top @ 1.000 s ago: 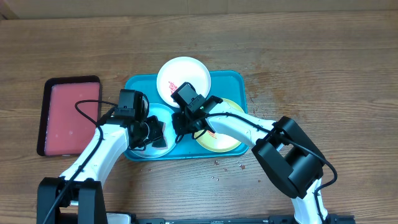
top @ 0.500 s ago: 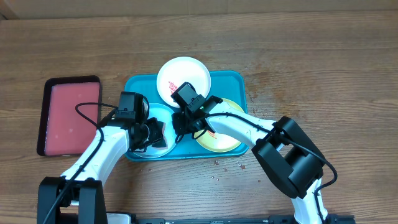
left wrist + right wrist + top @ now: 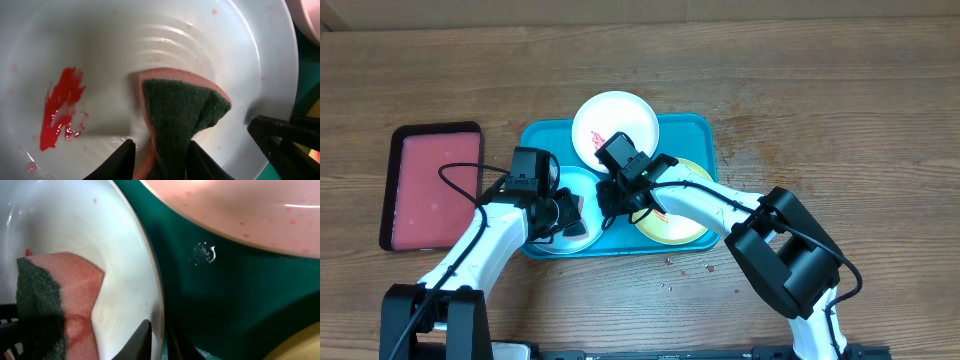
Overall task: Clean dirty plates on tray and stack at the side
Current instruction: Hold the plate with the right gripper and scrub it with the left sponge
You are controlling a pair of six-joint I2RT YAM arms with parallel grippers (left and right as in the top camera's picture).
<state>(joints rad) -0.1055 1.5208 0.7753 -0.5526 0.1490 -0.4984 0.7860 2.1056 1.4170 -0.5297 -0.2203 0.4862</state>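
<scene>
**Current state.** The tray (image 3: 705,135) carries all three plates. The white plate (image 3: 615,122) sits at the tray's 12 o'clock edge, the yellow-green plate (image 3: 682,222) at 4 o'clock, and the pale blue plate (image 3: 100,60) at 8 o'clock. No plate is stacked at the side yet.

**End effectors.** The left gripper (image 3: 161,150) is open around a sponge (image 3: 180,105), green scouring face toward the wrist camera, with the sponge resting in the bowl of the pale blue plate. The right gripper (image 3: 156,340) is closed to a narrow pinch on that plate's rim, one finger inside and one outside, which steadies the plate.

**Work outstanding.** A red smear (image 3: 60,112) lies at 9 o'clock from the sponge in the left wrist view and is not covered by it. The wiping stroke probably has to travel toward 9 o'clock.

**Hazards.**
- The rim pinch is shallow. Sideways scrubbing force could pull the rim out of the right gripper, and the plate would skid across the tray.
- A skidding or tilting plate could strike the white plate, which lies near at 1 o'clock.
- The two grippers work near each other. A stroke toward 3 o'clock risks finger contact.
- The sponge is not yet held. Once it is, heavy downward pressure could fold it or twist it out of the grip.
- A light pass may spread the smear instead of lifting it.
</scene>
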